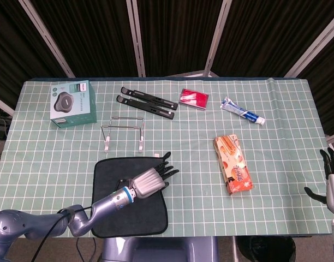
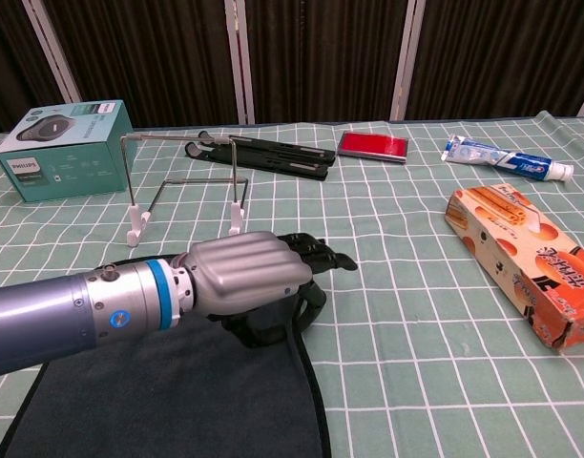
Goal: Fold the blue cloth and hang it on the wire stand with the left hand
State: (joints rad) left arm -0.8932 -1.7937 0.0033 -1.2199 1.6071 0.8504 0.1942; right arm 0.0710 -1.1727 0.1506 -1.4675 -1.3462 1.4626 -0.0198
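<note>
The blue cloth (image 1: 129,204) lay flat at the near edge of the table (image 1: 276,120), just in front of the wire stand (image 1: 122,135), and it looked almost black, a dark rounded square with a stitched rim. Much of it was covered: the left hand (image 1: 150,180) sat over its far right corner, and in the chest view the forearm ran across the cloth's middle. The cloth's near corners were cut off by that view's lower edge. The left hand's dark fingers (image 2: 316,256) reached out over the cloth's right edge, and beneath the palm the fabric seemed bunched up, but whether the hand was actually pinching it could not be told from either view.

The wire stand stood upright and bare, on white feet, between the cloth and a teal box (image 1: 73,103), which sat behind it to the left. A black folded bracket (image 1: 147,102) lay behind the stand, a red packet (image 1: 194,98) further right, then a toothpaste tube (image 1: 242,111). An orange snack box (image 1: 233,164) lay closed, well to the stand's right.

The right hand (image 1: 332,183) hung off the table's right end, fingers apart, holding nothing, partly cut off by the frame.
</note>
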